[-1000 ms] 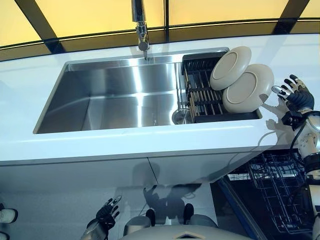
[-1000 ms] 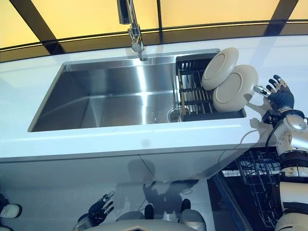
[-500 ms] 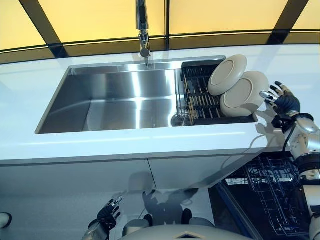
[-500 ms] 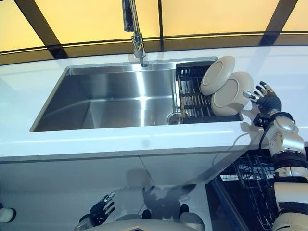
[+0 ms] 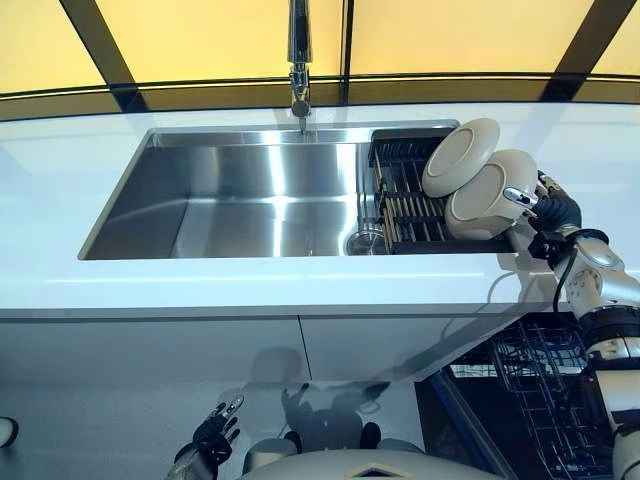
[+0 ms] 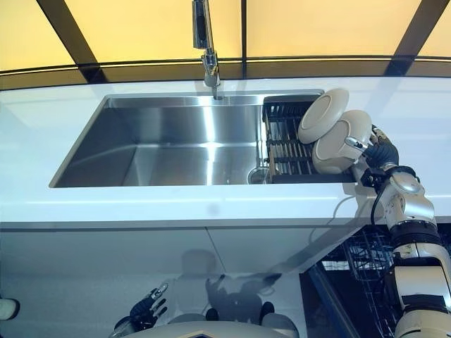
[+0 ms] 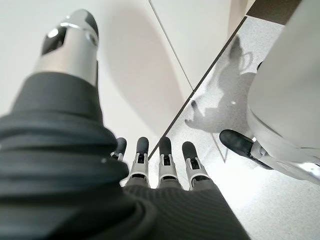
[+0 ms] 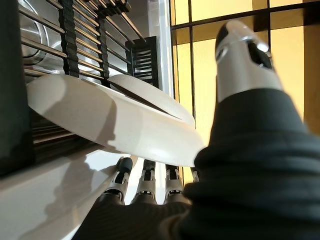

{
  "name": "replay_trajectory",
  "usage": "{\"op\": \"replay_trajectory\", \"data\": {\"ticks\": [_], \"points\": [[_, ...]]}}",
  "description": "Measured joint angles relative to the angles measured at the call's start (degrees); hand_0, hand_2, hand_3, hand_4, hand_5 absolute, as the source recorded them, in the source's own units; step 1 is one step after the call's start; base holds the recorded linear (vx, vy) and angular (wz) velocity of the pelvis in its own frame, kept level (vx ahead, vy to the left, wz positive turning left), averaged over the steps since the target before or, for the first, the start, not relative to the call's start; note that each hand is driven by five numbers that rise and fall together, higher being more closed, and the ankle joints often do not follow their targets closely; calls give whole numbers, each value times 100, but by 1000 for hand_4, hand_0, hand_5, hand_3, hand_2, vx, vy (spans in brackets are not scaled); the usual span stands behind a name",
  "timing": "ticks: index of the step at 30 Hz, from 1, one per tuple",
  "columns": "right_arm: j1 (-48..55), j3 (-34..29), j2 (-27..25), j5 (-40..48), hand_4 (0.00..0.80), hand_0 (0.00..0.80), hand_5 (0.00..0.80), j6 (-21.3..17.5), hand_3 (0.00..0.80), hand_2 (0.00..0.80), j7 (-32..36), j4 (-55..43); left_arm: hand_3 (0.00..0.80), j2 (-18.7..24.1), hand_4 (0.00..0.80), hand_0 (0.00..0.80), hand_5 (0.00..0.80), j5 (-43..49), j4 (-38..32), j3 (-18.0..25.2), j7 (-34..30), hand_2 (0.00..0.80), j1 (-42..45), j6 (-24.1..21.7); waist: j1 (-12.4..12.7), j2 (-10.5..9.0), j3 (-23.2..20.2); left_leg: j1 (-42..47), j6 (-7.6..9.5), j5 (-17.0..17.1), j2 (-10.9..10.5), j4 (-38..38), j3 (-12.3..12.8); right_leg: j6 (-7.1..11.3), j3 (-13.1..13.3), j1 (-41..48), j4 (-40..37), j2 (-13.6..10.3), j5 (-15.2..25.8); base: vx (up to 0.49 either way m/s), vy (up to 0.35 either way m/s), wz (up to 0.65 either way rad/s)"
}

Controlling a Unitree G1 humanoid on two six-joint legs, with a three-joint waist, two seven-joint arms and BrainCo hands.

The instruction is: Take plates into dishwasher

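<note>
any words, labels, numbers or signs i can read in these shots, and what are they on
None: no text, number or sign shows in any view.
The plates are plain, with no mark.
The sink, the faucet and the dish rack show no label.
The white counter and the dishwasher rack carry no writing.

A white counter [image 5: 60, 180] holds a steel sink [image 5: 250, 200] below yellow-lit windows [image 5: 200, 40].

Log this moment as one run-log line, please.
stage: reaching for plate | right hand: open, fingers under rim of near plate in rack | far plate: untouched | left hand: open, idle low
</note>
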Motion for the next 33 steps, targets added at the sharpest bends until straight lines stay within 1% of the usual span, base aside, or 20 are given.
{"op": "replay_trajectory", "data": {"ticks": [4,5,6,7,8,9,16,20,27,33], "points": [[-47,0,8,4,0,0,0,144,0,0,5,1,0,0,0,0,0,0,0,0,1,0,7,-7,0,-19,-12,-1,0,0,1,2,-1,0,-1,1,0,1,0,0,0,0],[-66,1,10,4,104,104,104,196,104,104,7,2,0,0,0,0,0,0,0,0,1,0,7,-7,0,-27,-16,0,0,0,0,2,-1,0,-1,1,0,0,0,0,0,0],[-77,2,12,4,157,157,157,218,157,157,12,6,0,0,0,0,0,0,0,0,1,0,7,-7,0,-30,-18,-1,0,0,0,1,-1,0,-1,1,0,-1,0,0,0,0],[-103,13,19,11,439,439,439,260,439,439,53,41,0,4,0,0,0,-1,2,0,1,0,4,-9,0,-37,-23,-1,0,0,0,1,-2,0,-1,1,0,-1,0,0,0,0],[-120,38,53,15,649,649,649,331,649,649,111,69,0,7,0,0,0,0,4,0,1,0,3,-12,0,-42,-25,-1,0,1,1,1,-3,0,-2,1,-1,0,0,0,0,0],[-122,80,85,22,800,800,800,355,800,800,143,84,0,7,0,0,0,-1,5,0,0,0,3,-13,5,-42,-26,-1,0,1,0,1,-4,0,-3,1,0,-1,0,0,0,0],[-156,199,92,27,800,800,800,436,800,800,129,149,0,13,0,0,0,-2,7,0,2,0,5,-70,106,-43,-29,0,0,1,-1,1,-8,-1,-8,5,-1,-2,0,0,0,0],[-238,226,116,-275,800,800,800,457,800,800,68,191,0,18,0,0,0,-3,6,1,7,0,-10,-71,144,-43,-30,-3,-1,1,-3,1,-20,-1,-20,6,-1,-3,0,-2,4,1],[-427,274,49,-599,800,800,800,476,800,800,66,296,0,20,0,0,0,-12,15,0,13,0,-39,-71,138,-60,-37,8,0,1,-7,3,-24,-19,-31,-6,1,-7,13,0,4,0],[-504,377,-96,-805,800,800,800,475,800,800,-132,309,0,21,0,0,0,-14,15,0,57,0,-55,-72,130,-101,-46,6,0,1,-6,1,-10,-1,-5,-23,2,-3,1,0,11,0]]}}
